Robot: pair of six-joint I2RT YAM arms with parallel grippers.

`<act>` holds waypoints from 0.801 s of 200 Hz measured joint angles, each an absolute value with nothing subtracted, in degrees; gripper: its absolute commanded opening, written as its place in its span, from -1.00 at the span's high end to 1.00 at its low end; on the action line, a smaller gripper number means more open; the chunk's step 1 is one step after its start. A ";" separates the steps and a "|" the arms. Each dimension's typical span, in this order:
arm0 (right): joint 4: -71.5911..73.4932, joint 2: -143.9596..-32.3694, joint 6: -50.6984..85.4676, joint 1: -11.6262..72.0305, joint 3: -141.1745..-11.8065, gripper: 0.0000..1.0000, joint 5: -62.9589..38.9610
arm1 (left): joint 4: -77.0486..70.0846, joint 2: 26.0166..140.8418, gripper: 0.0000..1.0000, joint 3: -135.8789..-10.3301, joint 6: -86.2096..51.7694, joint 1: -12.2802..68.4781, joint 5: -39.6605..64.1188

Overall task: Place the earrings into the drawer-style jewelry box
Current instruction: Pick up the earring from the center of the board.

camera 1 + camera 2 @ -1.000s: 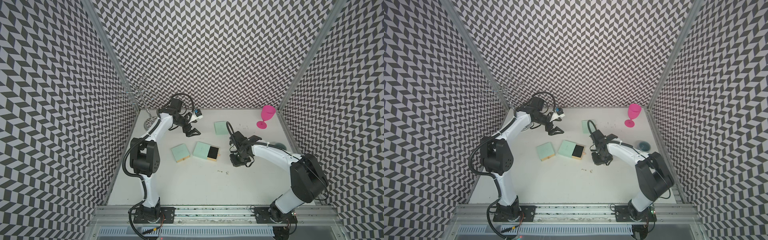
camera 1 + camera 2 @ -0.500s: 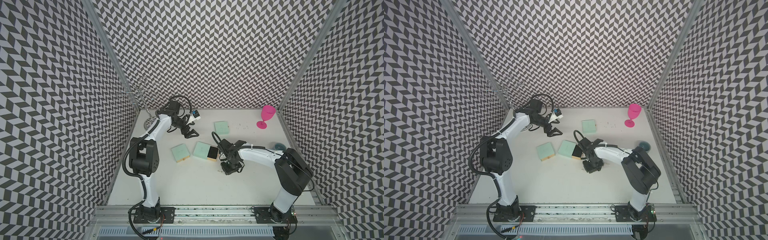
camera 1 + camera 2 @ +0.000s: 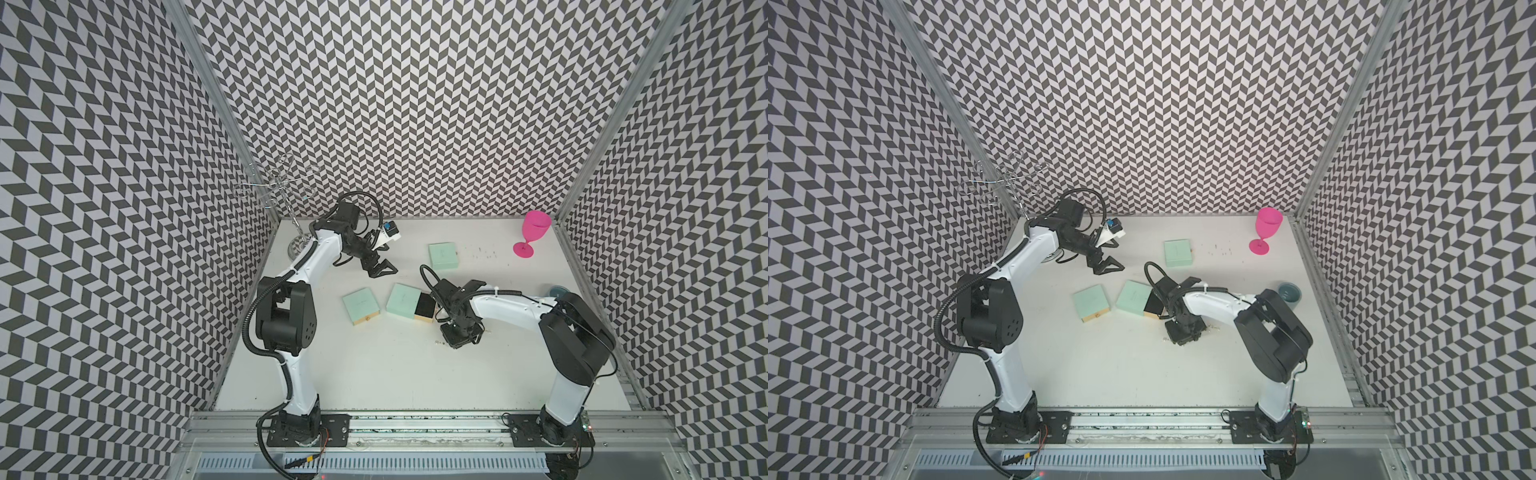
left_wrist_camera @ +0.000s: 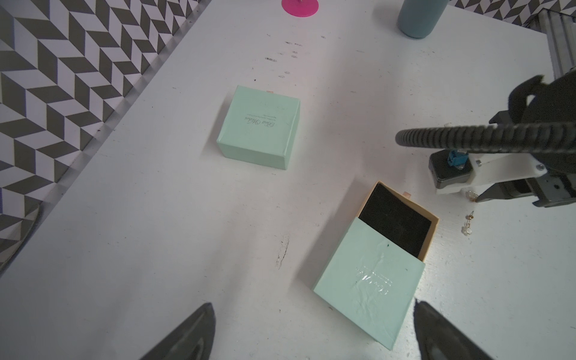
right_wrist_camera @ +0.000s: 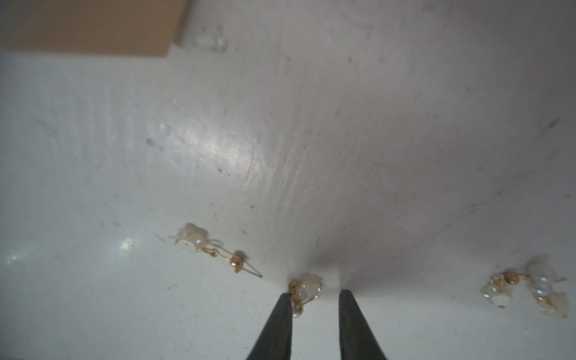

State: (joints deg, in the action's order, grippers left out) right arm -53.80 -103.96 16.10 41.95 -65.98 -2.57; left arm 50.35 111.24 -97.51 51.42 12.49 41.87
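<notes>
Beside the open drawer: right gripper [image 5: 313, 294] has swung in from further back and dropped onto the table [image 3: 374, 374]; its tips now straddle one earring [image 5: 305, 288]
Right jaws: narrowly parted, not pinching yet; one tip touches the earring, the other shows a gap
Left gripper [image 3: 382, 272]: spread wide, empty, hanging near the back; hasn't really budged
Other earrings: a loose one [image 5: 212, 251] just beside, a cluster [image 5: 530, 286] further off; all on the table; the visible part of the drawer [image 4: 396, 218] is bare
Meaning: first pick looks about to happen, imo
Room: jewelry box [image 3: 409, 302] is right next door, a short hop; its tan rim needs clearing; closed mint boxes [image 3: 360, 305] and pink goblet [image 3: 532, 237] sit well apart
</notes>
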 measured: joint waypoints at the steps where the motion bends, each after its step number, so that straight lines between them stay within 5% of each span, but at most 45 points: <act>1: -53.80 -103.96 16.10 41.95 -65.98 0.46 -2.57 | 50.35 111.26 -0.99 -97.51 51.42 12.49 41.87; 160: -54.26 -105.06 15.84 42.26 -66.52 0.64 -0.86 | 50.11 111.24 -0.99 -97.14 51.53 12.49 41.85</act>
